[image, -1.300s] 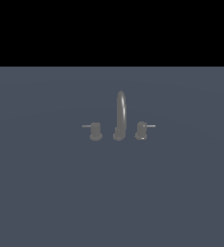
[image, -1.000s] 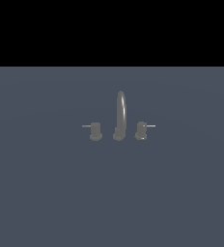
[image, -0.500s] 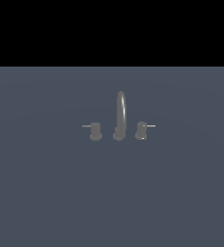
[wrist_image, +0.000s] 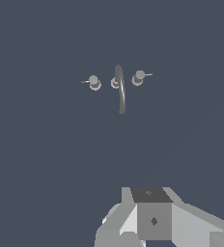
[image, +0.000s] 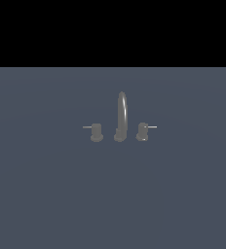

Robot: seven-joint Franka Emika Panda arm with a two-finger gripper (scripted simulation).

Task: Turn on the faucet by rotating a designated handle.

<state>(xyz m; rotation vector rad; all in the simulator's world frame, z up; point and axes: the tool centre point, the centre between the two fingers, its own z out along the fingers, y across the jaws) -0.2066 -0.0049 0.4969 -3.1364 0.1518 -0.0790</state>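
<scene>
The faucet (image: 121,116) stands on the grey-blue floor in the middle of the exterior view: a tall thin arched spout between two stubby knobs. The handle (image: 143,131) is the knob on the exterior view's right, and its bright silver lever rod (image: 152,127) points away from the spout. The twin knob (image: 96,132) has a duller rod. The wrist view looks down on the spout (wrist_image: 119,89), the handle (wrist_image: 139,77) and the twin knob (wrist_image: 94,82). Only part of my gripper (wrist_image: 152,222) shows there, well apart from the faucet. Its fingertips are cut off by the picture's edge.
A flat grey-blue surface (image: 47,194) stretches all around the faucet. Black background fills the upper part of the exterior view. The arm does not show in the exterior view.
</scene>
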